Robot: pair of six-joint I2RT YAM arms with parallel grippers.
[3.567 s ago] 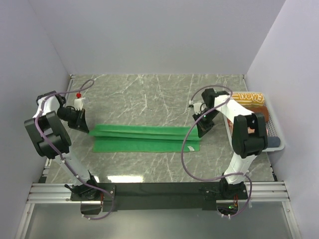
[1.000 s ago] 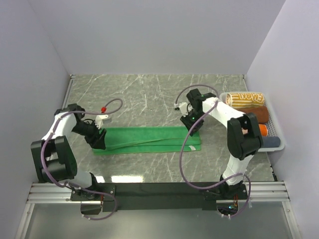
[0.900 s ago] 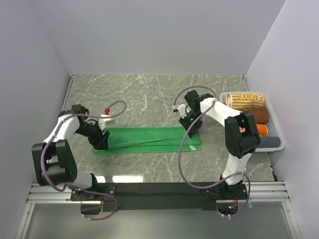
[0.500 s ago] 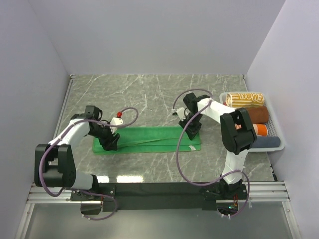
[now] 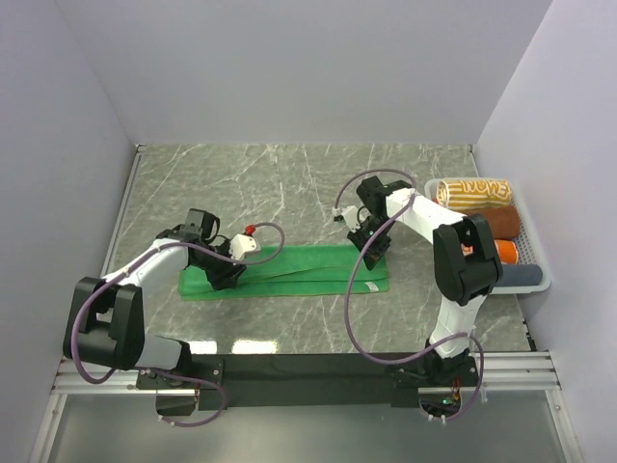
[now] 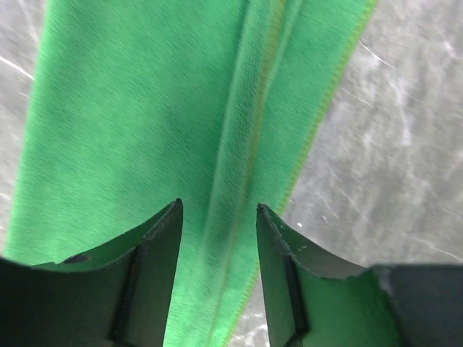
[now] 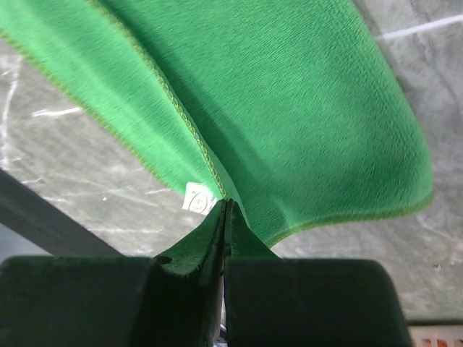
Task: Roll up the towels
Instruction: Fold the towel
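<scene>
The left claw (image 5: 226,274) hangs over the left part of the green towel (image 5: 299,270). Its two fingers are spread apart, with a raised fold line of the towel (image 6: 145,108) running between them. The towel lies flat on the table (image 5: 289,183), folded into a long thin strip.

The job now looks like straightening the top layer's long edge before rolling. To do it well, the left claw should go down low, pinch the raised long edge of the top layer, and lay it straight. If it leaves that edge slanted, the roll may come out loose or crooked.

At the right end, the right claw (image 7: 224,206) has its fingers pressed together on the towel's edge, right beside the little white tag (image 7: 197,196). It should hold firm so the strip does not slide or bunch up.

On the far right, a basket (image 5: 540,280) holds rolled towels, one with orange letters (image 5: 472,191).

Some things are hard to see:
- From above, the left fingers are under the wrist and cable, so it is not clear whether they touch the cloth.
- The left wrist view cuts off the towel's end.
- The right wrist view does not show how many layers are pinched.
</scene>
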